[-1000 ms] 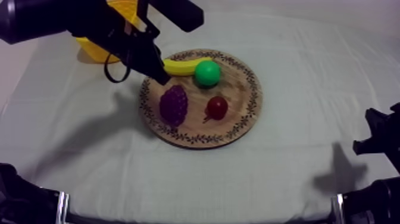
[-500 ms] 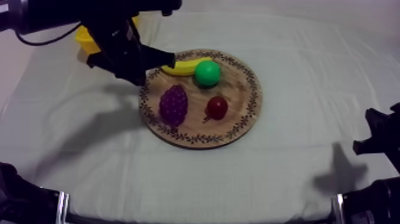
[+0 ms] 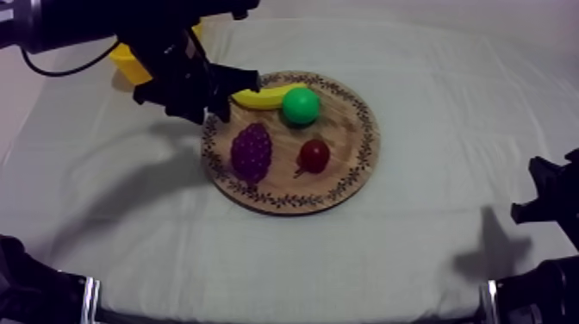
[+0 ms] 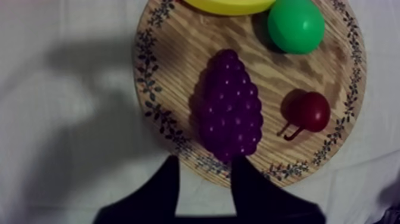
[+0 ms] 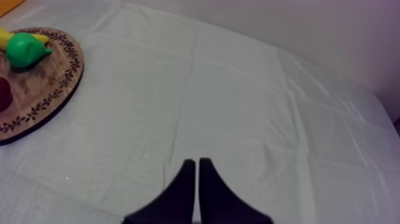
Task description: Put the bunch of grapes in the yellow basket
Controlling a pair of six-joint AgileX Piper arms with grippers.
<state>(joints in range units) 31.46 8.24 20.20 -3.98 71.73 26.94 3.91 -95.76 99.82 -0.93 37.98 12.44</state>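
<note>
Purple bunch of grapes [image 3: 251, 152]: lying on the wooden board [image 3: 345, 185], beside the small red fruit [image 3: 314, 155].
Left fingers [image 4: 162, 190]: spread apart, empty; the grapes' near end sits just off their tips.
Right fingers [image 5: 181, 193]: pressed together over bare table.
Yellow basket [image 3: 127, 62]: behind the left arm.

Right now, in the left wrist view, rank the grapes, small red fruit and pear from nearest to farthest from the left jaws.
From the left gripper, jaws open:
1. The bunch of grapes, just ahead of the jaws, on the wooden board.
2. The small red fruit, beside the grapes.
3. The pear, at the board's far side, next to the banana.
</note>
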